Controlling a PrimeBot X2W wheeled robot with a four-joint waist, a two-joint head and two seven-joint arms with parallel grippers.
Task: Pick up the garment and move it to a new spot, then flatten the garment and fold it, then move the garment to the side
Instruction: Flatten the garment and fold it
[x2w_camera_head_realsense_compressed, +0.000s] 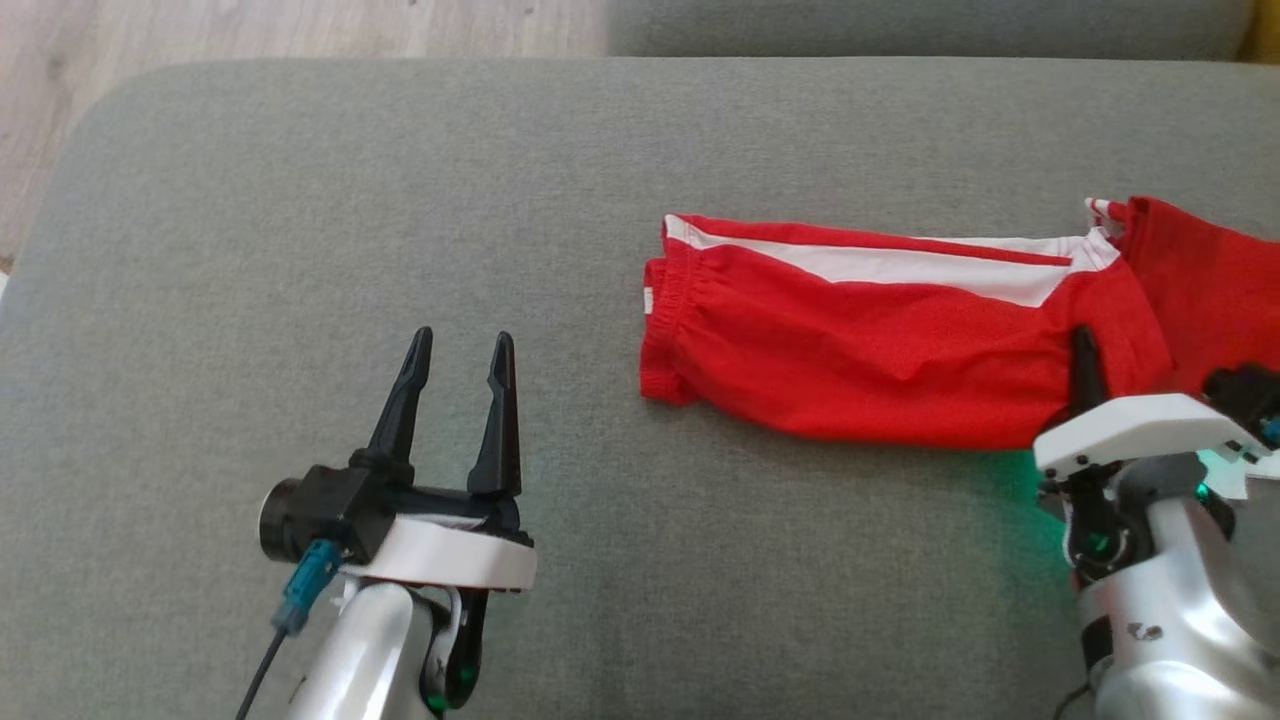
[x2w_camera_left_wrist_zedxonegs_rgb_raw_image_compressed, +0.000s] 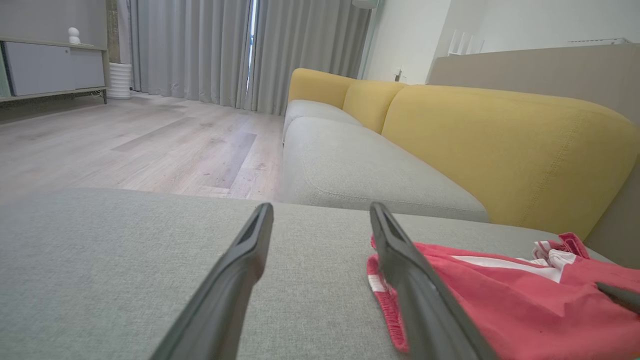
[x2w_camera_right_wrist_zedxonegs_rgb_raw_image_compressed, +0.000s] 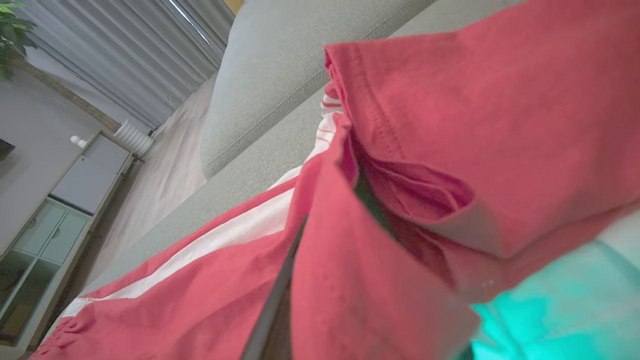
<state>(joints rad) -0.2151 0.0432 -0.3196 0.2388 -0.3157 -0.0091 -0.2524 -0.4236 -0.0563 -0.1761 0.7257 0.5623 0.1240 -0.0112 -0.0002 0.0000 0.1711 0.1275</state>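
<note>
A red garment (x2w_camera_head_realsense_compressed: 900, 340) with a white side stripe and an elastic waistband lies lengthwise on the grey cushion (x2w_camera_head_realsense_compressed: 300, 200), right of centre. My right gripper (x2w_camera_head_realsense_compressed: 1085, 370) sits at the garment's lower right end, shut on the red cloth. In the right wrist view the garment (x2w_camera_right_wrist_zedxonegs_rgb_raw_image_compressed: 450, 100) folds over and around the right gripper (x2w_camera_right_wrist_zedxonegs_rgb_raw_image_compressed: 332, 200), hiding most of its fingers. My left gripper (x2w_camera_head_realsense_compressed: 463, 340) stands open over bare cushion, well left of the waistband, holding nothing. The left wrist view has the left gripper (x2w_camera_left_wrist_zedxonegs_rgb_raw_image_compressed: 321, 207) with the garment (x2w_camera_left_wrist_zedxonegs_rgb_raw_image_compressed: 525, 305) just beyond its right finger.
The cushion's rounded left and far edges drop to wood floor (x2w_camera_head_realsense_compressed: 200, 30). A second grey seat (x2w_camera_head_realsense_compressed: 900, 25) lies beyond it, part of a sofa with yellow backrests (x2w_camera_left_wrist_zedxonegs_rgb_raw_image_compressed: 500, 135). A low cabinet (x2w_camera_left_wrist_zedxonegs_rgb_raw_image_compressed: 50, 70) and curtains stand far off.
</note>
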